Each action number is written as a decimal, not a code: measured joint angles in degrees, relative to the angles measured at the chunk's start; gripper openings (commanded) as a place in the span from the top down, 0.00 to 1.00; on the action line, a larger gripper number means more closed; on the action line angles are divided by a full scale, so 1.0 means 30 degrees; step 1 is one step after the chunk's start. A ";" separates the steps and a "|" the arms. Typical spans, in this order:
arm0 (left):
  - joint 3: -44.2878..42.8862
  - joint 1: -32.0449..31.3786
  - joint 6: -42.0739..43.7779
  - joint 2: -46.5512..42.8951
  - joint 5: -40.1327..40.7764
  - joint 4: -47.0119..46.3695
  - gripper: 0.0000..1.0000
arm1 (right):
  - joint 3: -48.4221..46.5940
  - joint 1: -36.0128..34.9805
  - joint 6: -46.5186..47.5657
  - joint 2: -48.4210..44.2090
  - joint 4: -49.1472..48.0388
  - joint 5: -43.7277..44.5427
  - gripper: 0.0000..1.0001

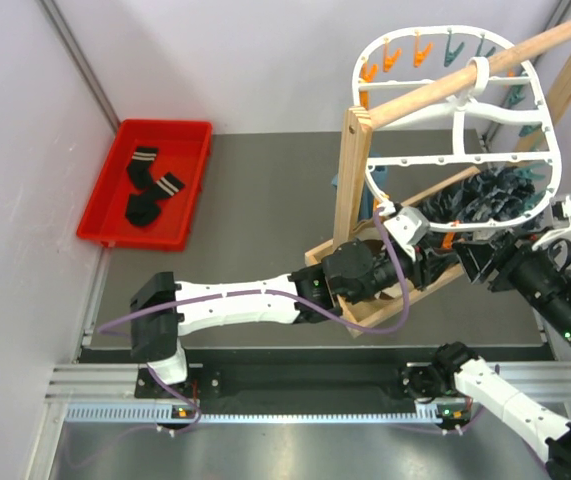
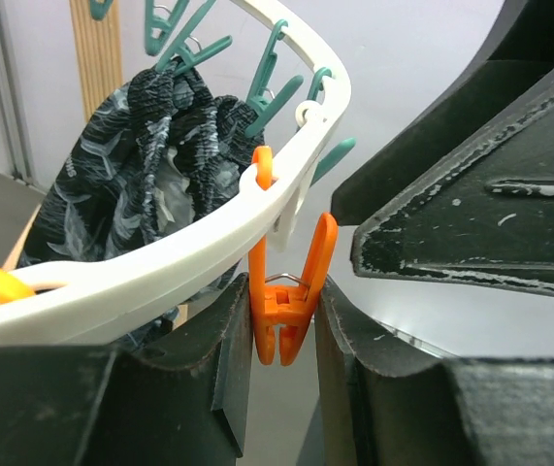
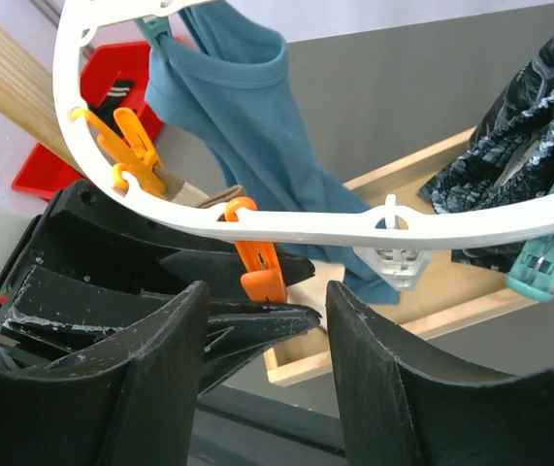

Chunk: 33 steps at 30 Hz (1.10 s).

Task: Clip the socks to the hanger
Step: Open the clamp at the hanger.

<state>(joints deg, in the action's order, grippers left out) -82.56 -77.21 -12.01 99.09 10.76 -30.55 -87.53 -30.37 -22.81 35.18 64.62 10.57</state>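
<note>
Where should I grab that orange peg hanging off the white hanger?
Take the orange peg from below, one finger on each flat side, squeezing where its two arms splay apart. It hangs downward off the hanger rim, so below looks easiest.

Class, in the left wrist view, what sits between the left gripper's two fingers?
An orange peg, hanging from the white hanger, fills the gap between the fingers of the left gripper; the left wrist view shows it.

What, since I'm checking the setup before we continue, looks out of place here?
The hanger carries a dark patterned cloth and a blue garment; only the blue one looks like a sock. Black socks lie in the red tray, while the left pincer squeezes an orange peg.
</note>
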 measured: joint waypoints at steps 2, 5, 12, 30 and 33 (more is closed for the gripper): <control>0.0153 0.0036 -0.0350 -0.0204 -0.0095 0.0175 1.00 | 0.0036 0.0000 -0.0131 0.0066 -0.0036 -0.0211 0.50; 0.0248 0.0036 -0.0634 -0.0248 -0.0153 0.0226 1.00 | 0.0226 0.0000 -0.0277 0.0160 -0.0291 -0.0415 0.52; 0.0423 0.0080 -0.1005 -0.0335 -0.0306 0.0219 1.00 | 0.1260 0.0000 -0.0444 0.0182 -0.0896 -0.0539 0.66; 0.1392 0.2710 -0.3359 -0.2470 -0.7271 0.1821 0.42 | 0.1749 0.0000 0.0954 0.0226 -0.1275 -0.0816 1.00; 0.1399 0.3417 -0.3628 -0.2783 -0.9107 0.1880 0.42 | 0.1654 0.0000 0.1224 0.0240 -0.1275 -0.1129 1.00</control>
<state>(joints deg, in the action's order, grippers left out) -78.37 -66.96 -22.90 90.74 -16.56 -24.91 -82.56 -30.37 -19.14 35.90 60.80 7.18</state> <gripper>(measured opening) 0.580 0.153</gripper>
